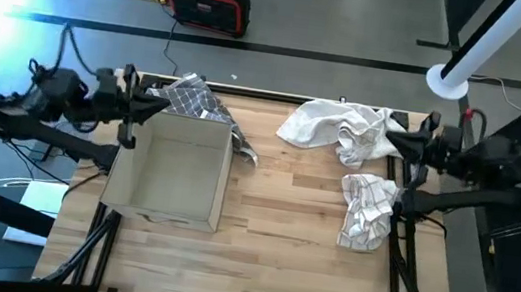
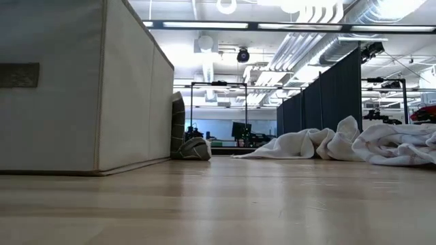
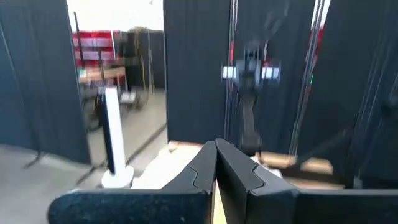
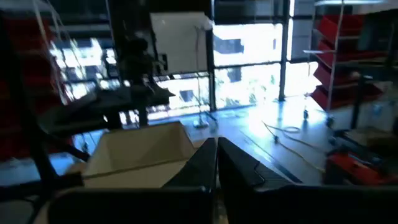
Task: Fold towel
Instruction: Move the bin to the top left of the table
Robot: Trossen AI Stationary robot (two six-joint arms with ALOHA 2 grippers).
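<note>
While both arms wait at the table's edges, towels lie crumpled and unfolded; no writing is legible.
White towel (image 1: 338, 128) far right, checked towel (image 1: 367, 211) nearer; beige fabric box (image 1: 173, 170) left; wood-plank table (image 1: 281, 219). Left gripper (image 3: 216, 163) and right gripper (image 4: 216, 158) both clenched, empty.

From low down I see the box (image 2: 82, 88) cut off at the left and top edges; it hides most of the grey checked cloth (image 2: 193, 148). The white checked towel (image 2: 402, 144) runs off right.
</note>
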